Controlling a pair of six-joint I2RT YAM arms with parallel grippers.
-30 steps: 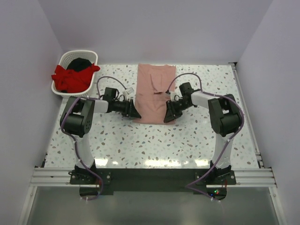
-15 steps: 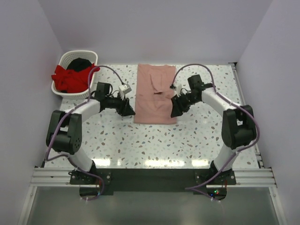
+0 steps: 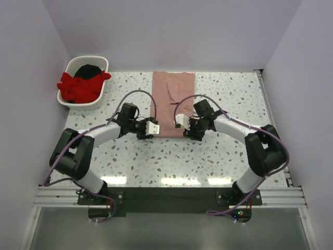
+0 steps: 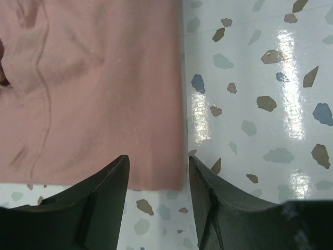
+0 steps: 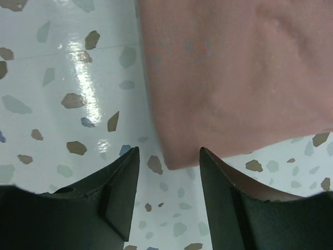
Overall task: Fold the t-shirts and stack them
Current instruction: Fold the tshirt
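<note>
The speckled table [image 3: 218, 151] is carrying the salmon-pink t-shirt [image 3: 173, 99], lying folded in a long strip at mid-table. The red t-shirt [image 3: 78, 88] and black t-shirt [image 3: 89, 69] are sitting in the white basket [image 3: 96, 58], far left. The left gripper [image 4: 156, 166] and right gripper [image 5: 169, 156] are standing open, each straddling a near corner of the strip.

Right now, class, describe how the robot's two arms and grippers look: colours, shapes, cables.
The left arm and right arm have white tubular links with black joints. A thin lilac cable loops along each. The left gripper and right gripper have dark, matte, wedge-shaped fingers. A small white block sits at each wrist.
</note>
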